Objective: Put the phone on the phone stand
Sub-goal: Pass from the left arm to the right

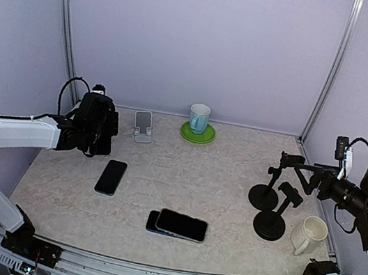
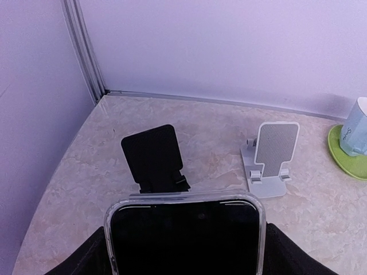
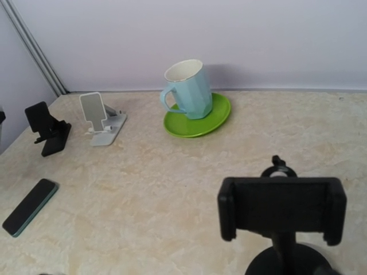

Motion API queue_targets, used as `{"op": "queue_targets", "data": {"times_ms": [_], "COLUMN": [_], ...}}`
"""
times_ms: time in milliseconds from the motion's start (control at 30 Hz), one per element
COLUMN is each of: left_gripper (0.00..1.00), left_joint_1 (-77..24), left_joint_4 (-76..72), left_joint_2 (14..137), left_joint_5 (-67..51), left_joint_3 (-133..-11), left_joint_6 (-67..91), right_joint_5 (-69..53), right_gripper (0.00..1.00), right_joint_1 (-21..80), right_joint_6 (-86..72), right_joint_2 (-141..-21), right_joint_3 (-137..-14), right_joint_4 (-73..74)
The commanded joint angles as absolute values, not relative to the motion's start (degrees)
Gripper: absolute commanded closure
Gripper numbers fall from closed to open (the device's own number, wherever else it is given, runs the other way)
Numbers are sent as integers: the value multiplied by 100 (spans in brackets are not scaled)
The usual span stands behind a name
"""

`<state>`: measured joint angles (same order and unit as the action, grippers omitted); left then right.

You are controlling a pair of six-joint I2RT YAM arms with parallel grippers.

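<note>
Facing the black folding phone stand [image 2: 155, 157], a dark-screened phone in a clear case [image 2: 186, 235] is held off the table, clamped across its sides by the left gripper [image 1: 99, 130]. The right gripper [image 1: 280, 165] is kept well apart, its jaws spread wide.
</note>
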<state>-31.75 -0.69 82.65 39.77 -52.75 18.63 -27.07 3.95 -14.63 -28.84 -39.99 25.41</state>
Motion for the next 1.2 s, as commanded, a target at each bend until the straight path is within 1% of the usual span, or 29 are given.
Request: {"op": "queue_targets", "data": {"times_ms": [0,267,400,567,700,833,1033,1167], "left_gripper": [34,34,34,35,35,35,35,36], "left_joint_1": [-3346,-3789,-4171,-4605,-4941,-5258,-5627,-5802], "left_joint_4": [-494,-640,-712,-900,-1000,-1115,-1543,-1764], "left_joint_2": [7816,7257,7113,7006,7039,7128,7175,7180], "left_joint_5": [4145,3973,3927,3779,3798,3844,4022,4151], "left_joint_3": [-5281,-4948,-4909,-4903,-4979,-5077,-5035,-4985], "left_joint_6": [1937,2155,2305,2490,2618,2744,2831,2927], "right_joint_5": [-2993,-3662,-3998,-4529,-4471,-3996,-2443,-1503], "right_gripper": [0,0,3,7,8,9,9,7], "right_joint_1": [460,483,483,512,758,1536,3568,4709], "right_joint_6": [-1407,-1614,-1888,-2434,-2676,-2739,-2286,-2200], "right_joint_2": [-2820,-3026,-3179,-3359,-3483,-3804,-4941,-5754], "right_joint_3": [-4115,-4728,-4996,-4853,-4579,-4493,-4847,-5062], "right_joint_4": [2365,2128,1897,1239,788,542,506,217]}}
